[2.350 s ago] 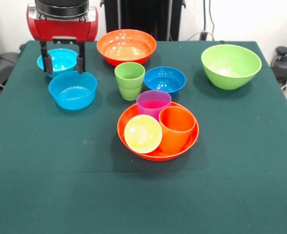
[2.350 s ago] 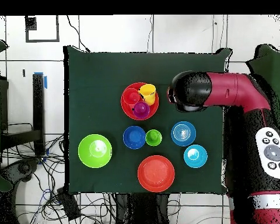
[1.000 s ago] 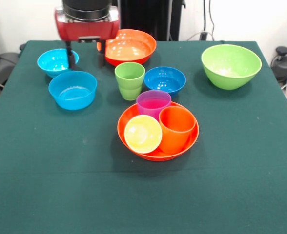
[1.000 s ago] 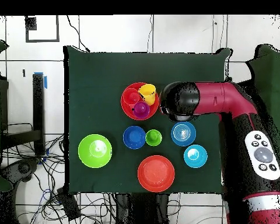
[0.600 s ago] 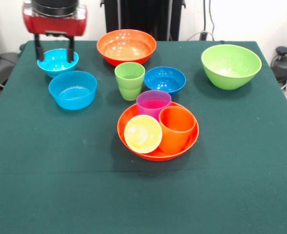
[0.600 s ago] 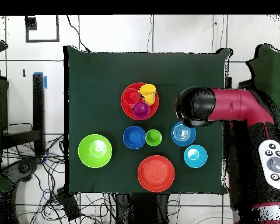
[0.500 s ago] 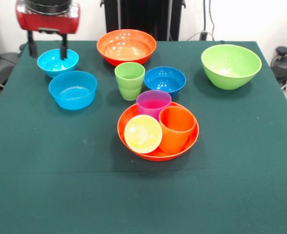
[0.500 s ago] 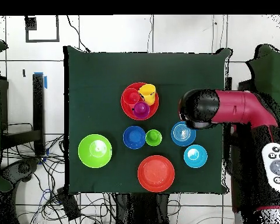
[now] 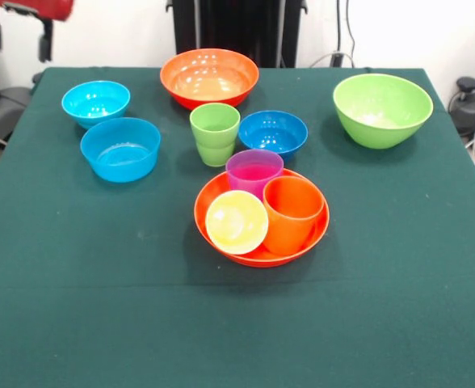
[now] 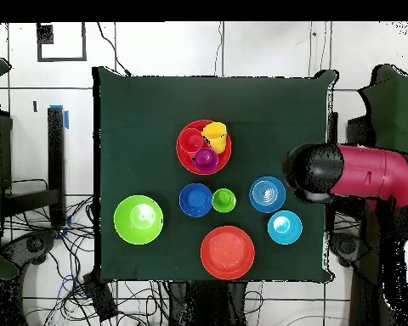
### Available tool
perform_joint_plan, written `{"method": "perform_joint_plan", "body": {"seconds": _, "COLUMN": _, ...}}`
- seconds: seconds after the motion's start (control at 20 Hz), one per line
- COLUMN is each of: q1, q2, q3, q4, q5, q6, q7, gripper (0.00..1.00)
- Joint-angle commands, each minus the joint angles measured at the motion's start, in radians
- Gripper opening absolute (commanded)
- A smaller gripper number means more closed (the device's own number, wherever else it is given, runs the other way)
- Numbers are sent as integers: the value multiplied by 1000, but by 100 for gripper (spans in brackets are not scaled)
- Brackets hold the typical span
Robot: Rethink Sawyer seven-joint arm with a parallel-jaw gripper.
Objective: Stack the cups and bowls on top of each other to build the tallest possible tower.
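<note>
Robot gripper (image 9: pixel 18 38): fingers spread, empty, raised past the table's edge; the wider light blue plastic bowl (image 9: pixel 95 102) lies nearest, toward the table's middle from it. Second, smaller light blue bowl (image 9: pixel 120 149) just beside. Large orange bowl (image 9: pixel 261 218) holds tilted yellow tumbler (image 9: pixel 236 221), orange tumbler (image 9: pixel 292 214), purple tumbler (image 9: pixel 254 173). Stepped green tumbler (image 9: pixel 215 133) stands apart. All smooth, round, nestable; no tower begun.

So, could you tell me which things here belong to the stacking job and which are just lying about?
Job:
- orange cup, yellow cup, purple cup, green cup
- orange bowls, lime bowl, dark blue bowl, light blue bowls

Lying about:
- cables beyond the table
</note>
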Motion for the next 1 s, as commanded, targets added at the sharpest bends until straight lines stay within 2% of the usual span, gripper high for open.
{"method": "perform_joint_plan", "body": {"seconds": 0.05, "q1": 46, "q2": -17, "q3": -82, "q4": 100, "q5": -49, "q6": -128, "q7": 197, "gripper": 100}}
{"method": "perform_joint_plan", "body": {"seconds": 0.45, "q1": 38, "q2": -46, "q3": -96, "q4": 246, "q5": 22, "q6": -249, "q7": 197, "gripper": 100}}
{"method": "perform_joint_plan", "body": {"seconds": 1.0, "q1": 83, "q2": -63, "q3": -135, "q4": 366, "q5": 67, "q6": -344, "q7": 237, "gripper": 100}}
